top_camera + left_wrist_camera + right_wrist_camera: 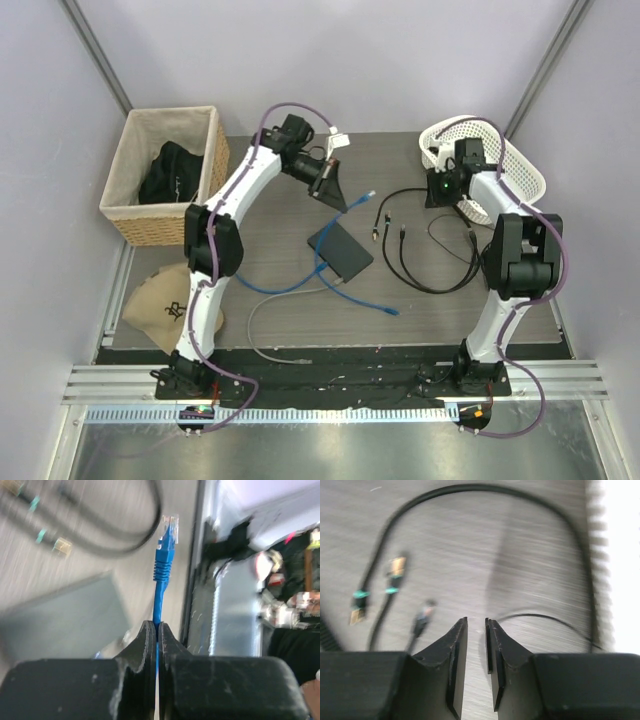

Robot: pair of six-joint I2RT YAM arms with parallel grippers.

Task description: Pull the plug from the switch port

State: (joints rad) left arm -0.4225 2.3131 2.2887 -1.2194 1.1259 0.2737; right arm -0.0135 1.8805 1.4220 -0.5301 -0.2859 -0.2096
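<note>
The switch [340, 250] is a flat black box lying mid-table; its ports do not show clearly. It appears blurred in the left wrist view [60, 615]. My left gripper [335, 195] is shut on a blue cable [159, 600] and holds it above the table behind the switch. The cable's clear-tipped blue plug [166, 540] sticks out free past the fingertips, clear of the switch, and also shows in the top view [371, 196]. My right gripper [440, 190] hovers over bare table at the right; its jaws [476, 622] stand slightly apart and empty.
Black cords [430, 250] with gold-tipped connectors [395, 567] loop right of the switch. More blue cable [350, 290] and a grey cable [260, 330] lie in front. A wicker basket [125, 215] stands back left, a white basket [520, 170] back right, and a beige cap [160, 300] at the left.
</note>
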